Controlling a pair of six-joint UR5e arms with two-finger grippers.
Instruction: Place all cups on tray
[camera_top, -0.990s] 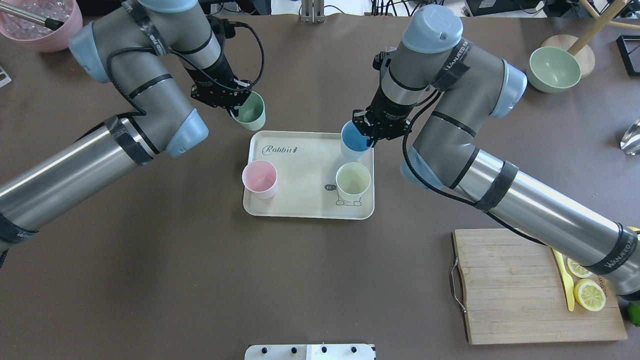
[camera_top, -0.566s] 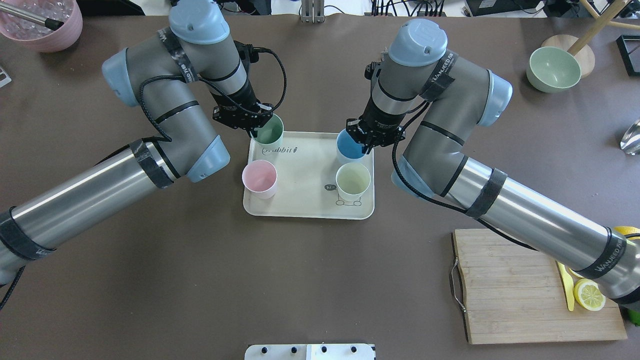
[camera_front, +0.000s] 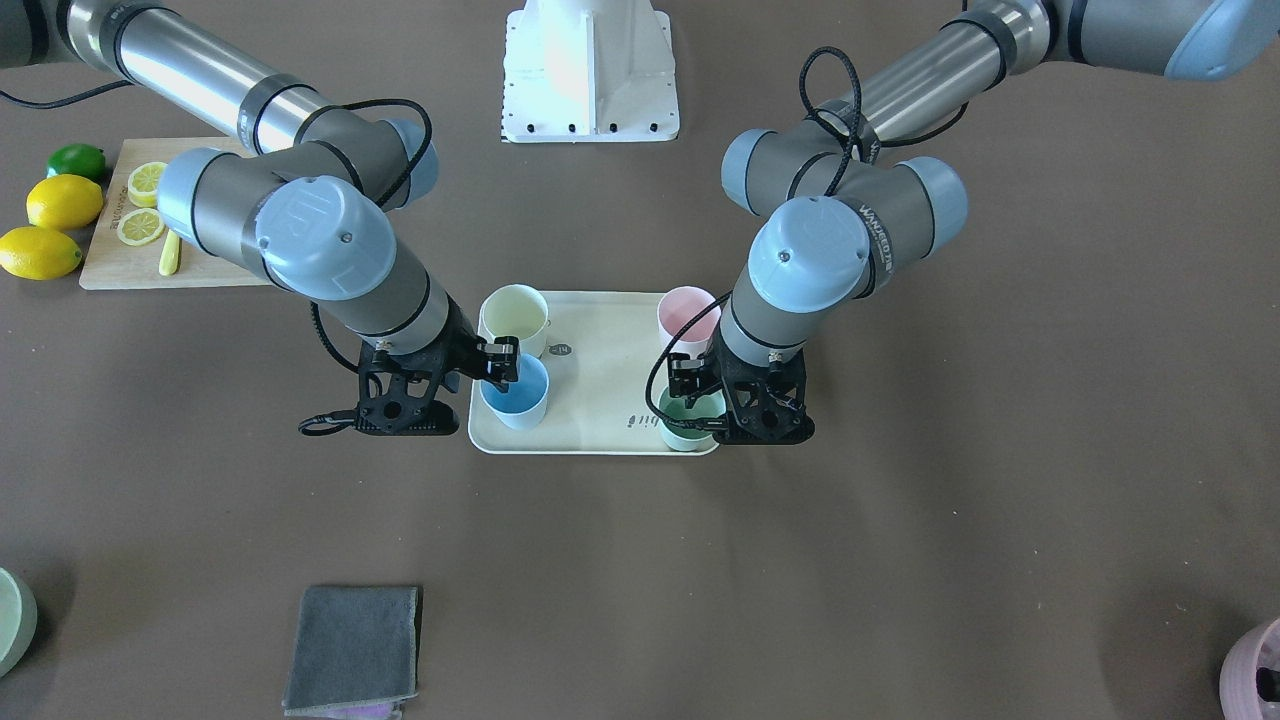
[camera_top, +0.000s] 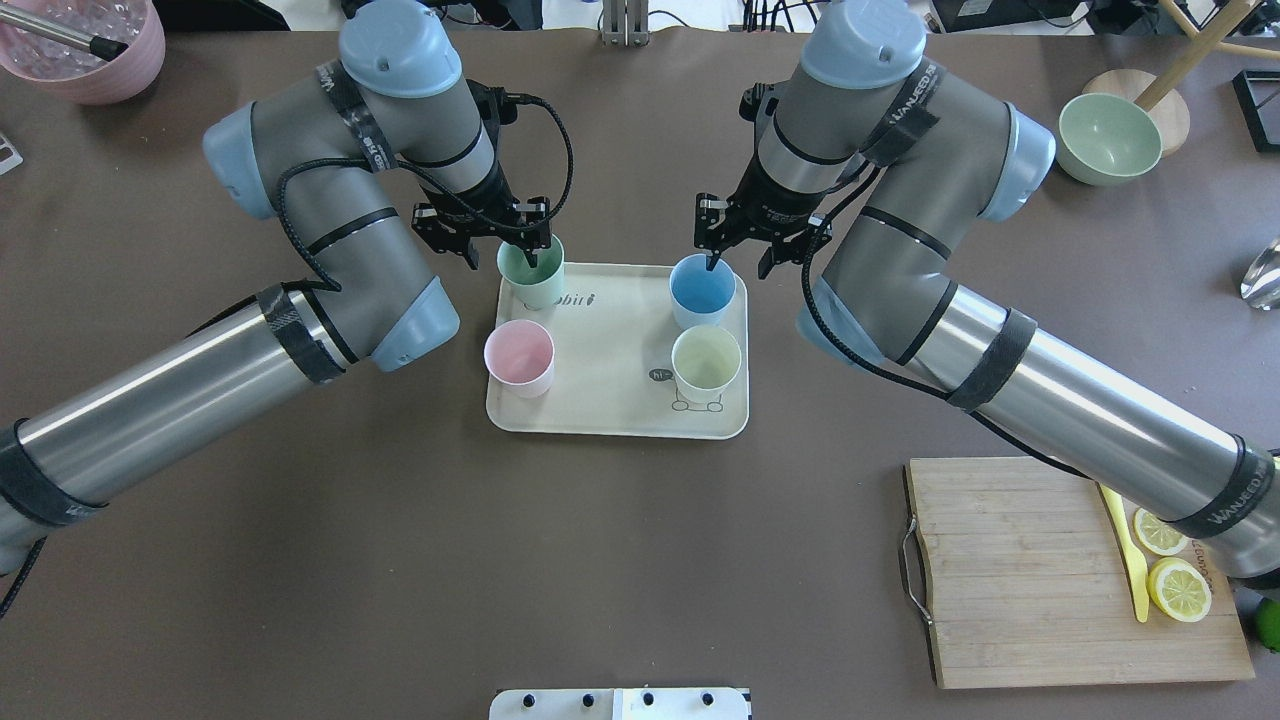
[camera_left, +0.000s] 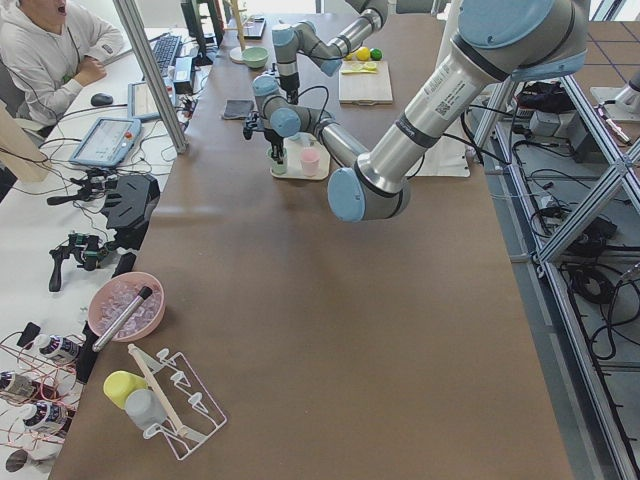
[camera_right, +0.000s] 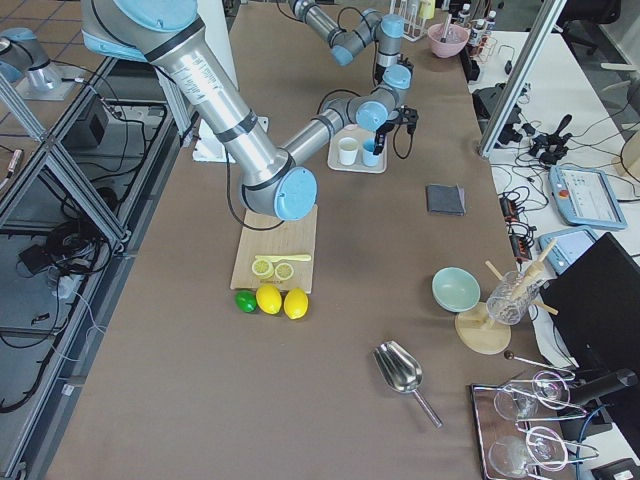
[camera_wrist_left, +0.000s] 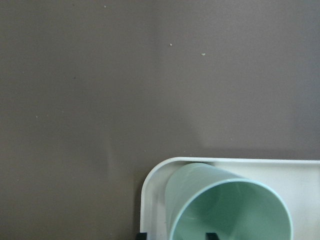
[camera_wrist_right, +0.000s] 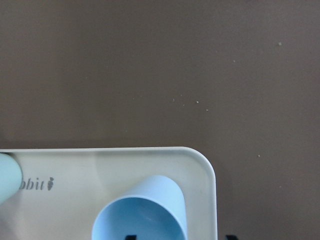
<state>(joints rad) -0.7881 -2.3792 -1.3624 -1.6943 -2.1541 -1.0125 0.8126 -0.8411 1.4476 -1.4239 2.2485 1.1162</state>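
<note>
two robot arms are leaning over a beige tray in the middle of a brown table. going left to right in the overhead view: the left gripper is now standing spread apart and gripping nothing, with one finger dipping inside the green cup and the other outside its wall. a second ago that cup was hanging clear of the tray in closed jaws; it is now sitting upright in the tray's far left corner, just inside the rim. the pink cup is standing nearer, close against the left rim. past the bare middle, the blue cup is sitting in the far right corner, with the yellow cup just beside it. the right gripper has likewise let go and is straddling the blue cup's right wall, jaws wide. all four cups are resting on the tray, so the task is looking finished bar the retreat. a finger is sitting inside each released cup, and both cups are crowding the rim, so lifting straight up is looking safer than pulling sideways.
</note>
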